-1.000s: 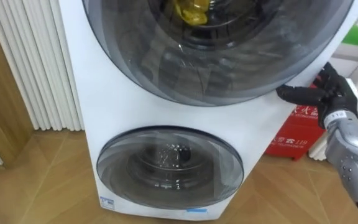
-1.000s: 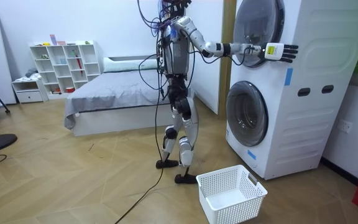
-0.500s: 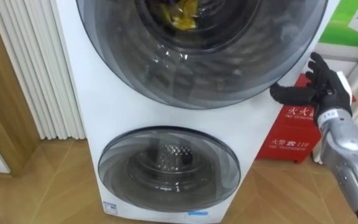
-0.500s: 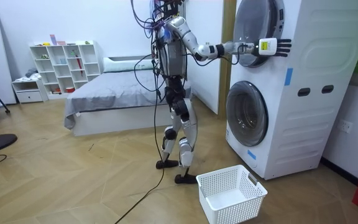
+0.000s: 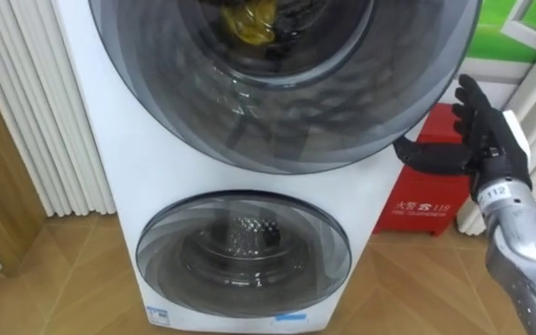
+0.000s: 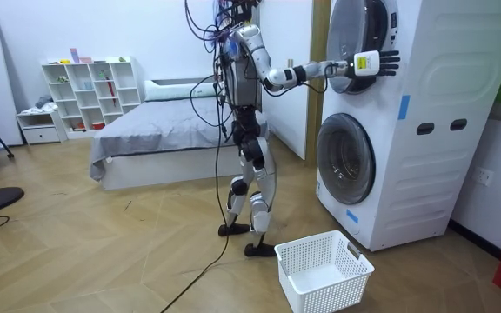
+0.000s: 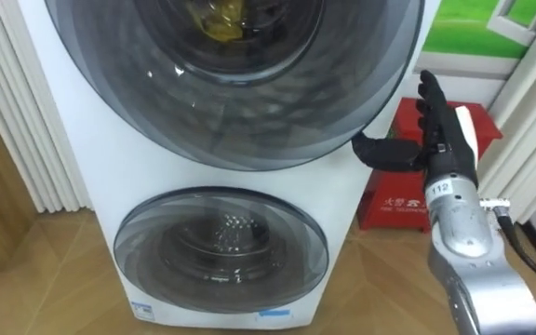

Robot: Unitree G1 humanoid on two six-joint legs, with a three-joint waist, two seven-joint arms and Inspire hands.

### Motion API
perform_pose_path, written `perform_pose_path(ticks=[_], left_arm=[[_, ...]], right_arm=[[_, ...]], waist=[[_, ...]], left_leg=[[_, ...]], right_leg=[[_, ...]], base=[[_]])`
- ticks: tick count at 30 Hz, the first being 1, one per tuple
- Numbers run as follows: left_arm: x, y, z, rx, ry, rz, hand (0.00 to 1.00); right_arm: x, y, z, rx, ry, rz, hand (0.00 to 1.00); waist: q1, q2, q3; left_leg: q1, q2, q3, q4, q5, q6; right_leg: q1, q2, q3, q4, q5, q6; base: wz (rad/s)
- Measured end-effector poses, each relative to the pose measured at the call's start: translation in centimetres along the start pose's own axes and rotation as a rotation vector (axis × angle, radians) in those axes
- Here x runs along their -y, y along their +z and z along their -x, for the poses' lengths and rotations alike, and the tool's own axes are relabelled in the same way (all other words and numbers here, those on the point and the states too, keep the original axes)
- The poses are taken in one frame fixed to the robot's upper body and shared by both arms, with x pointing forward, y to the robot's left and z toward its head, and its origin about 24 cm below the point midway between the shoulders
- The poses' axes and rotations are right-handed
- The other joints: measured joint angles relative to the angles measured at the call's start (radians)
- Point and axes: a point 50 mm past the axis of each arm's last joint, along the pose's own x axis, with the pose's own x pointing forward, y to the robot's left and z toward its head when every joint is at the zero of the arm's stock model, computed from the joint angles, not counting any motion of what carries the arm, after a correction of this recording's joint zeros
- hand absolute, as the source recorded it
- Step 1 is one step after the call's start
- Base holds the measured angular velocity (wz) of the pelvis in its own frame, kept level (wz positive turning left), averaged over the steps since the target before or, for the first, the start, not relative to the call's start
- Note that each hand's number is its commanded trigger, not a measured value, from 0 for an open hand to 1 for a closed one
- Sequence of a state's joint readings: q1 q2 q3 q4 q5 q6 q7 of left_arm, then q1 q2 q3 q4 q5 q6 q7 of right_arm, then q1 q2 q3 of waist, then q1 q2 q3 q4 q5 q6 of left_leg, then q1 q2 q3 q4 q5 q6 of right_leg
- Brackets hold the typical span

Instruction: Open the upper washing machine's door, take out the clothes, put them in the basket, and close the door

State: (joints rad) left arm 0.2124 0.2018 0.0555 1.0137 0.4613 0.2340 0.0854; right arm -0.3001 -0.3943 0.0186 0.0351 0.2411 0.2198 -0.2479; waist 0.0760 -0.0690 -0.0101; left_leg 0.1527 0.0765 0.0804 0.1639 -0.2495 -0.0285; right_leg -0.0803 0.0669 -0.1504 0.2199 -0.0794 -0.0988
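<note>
The white washing machine (image 5: 91, 140) is a stack of two drums, and I stand in front of it. Behind the upper door's dark glass (image 5: 287, 102) lies a yellow cloth (image 5: 247, 20). The lower round door (image 5: 243, 256) is shut, with a bare drum behind it. My right hand (image 5: 487, 140) is open at the upper door's right rim, fingers upright and thumb pointing left toward the rim. In the room view the right arm is stretched out with the right hand (image 6: 374, 61) at the upper door (image 6: 355, 39).
A red box (image 5: 431, 191) stands on the floor right of the machine, below my hand. White ribbed panels (image 5: 26, 112) rise on the left. A white laundry basket (image 6: 324, 269) sits on the wood floor by the machine's front. A bed (image 6: 155, 130) and a shelf (image 6: 90, 91) stand behind.
The right hand has turned slightly and drawn back a little along the upper door's rim. The eye view has shifted slightly.
</note>
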Motion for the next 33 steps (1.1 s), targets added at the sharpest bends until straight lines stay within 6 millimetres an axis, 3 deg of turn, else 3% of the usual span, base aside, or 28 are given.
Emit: perform_pose_path(ticks=[5, 18, 23, 28, 33], left_arm=[[0.1, -0.1, 0.0, 0.003, -0.002, 0.001, 0.00], [0.6, -0.8, 0.1, -0.016, 0.005, 0.070, 0.00], [0.3, -0.5, 0.2, 0.015, 0.023, 0.072, 0.00], [0.5, -0.4, 0.2, 0.029, 0.035, 0.062, 0.00], [0.6, -0.8, 0.3, 0.033, 0.029, 0.061, 0.00]], right_arm=[[-0.2, 0.5, 0.4, 0.028, 0.016, 0.006, 0.00], [-0.5, 0.1, 2.0, 0.030, 0.067, -0.005, 0.00], [-0.9, -0.7, 2.8, 0.019, 0.128, -0.006, 0.00], [-1.6, -3.1, 5.4, -0.049, 0.166, -0.042, 0.00], [-1.5, -3.8, 6.8, -0.066, 0.179, -0.038, 0.00]], waist=[[-0.024, -0.001, 0.0000], [-0.042, -0.004, 0.0016], [-0.044, 0.003, 0.0040], [-0.048, 0.016, 0.0074], [-0.048, 0.035, 0.0016]], left_leg=[[-0.001, 0.001, 0.000, -0.002, 0.000, 0.000], [0.003, 0.002, 0.001, -0.006, 0.000, 0.000], [0.003, 0.002, 0.002, -0.006, 0.000, 0.000], [0.014, 0.002, 0.003, -0.010, 0.000, 0.000], [0.017, 0.000, 0.020, -0.017, -0.001, 0.000]], right_leg=[[0.000, -0.001, -0.003, -0.003, -0.001, 0.000], [0.009, 0.004, 0.008, -0.016, -0.001, 0.004], [0.009, 0.004, 0.007, -0.016, -0.001, 0.005], [0.026, 0.001, -0.004, -0.020, -0.002, 0.008], [0.025, 0.003, 0.002, -0.020, -0.003, 0.013]], base=[[0.01], [0.01], [0.00], [0.06], [0.01]])
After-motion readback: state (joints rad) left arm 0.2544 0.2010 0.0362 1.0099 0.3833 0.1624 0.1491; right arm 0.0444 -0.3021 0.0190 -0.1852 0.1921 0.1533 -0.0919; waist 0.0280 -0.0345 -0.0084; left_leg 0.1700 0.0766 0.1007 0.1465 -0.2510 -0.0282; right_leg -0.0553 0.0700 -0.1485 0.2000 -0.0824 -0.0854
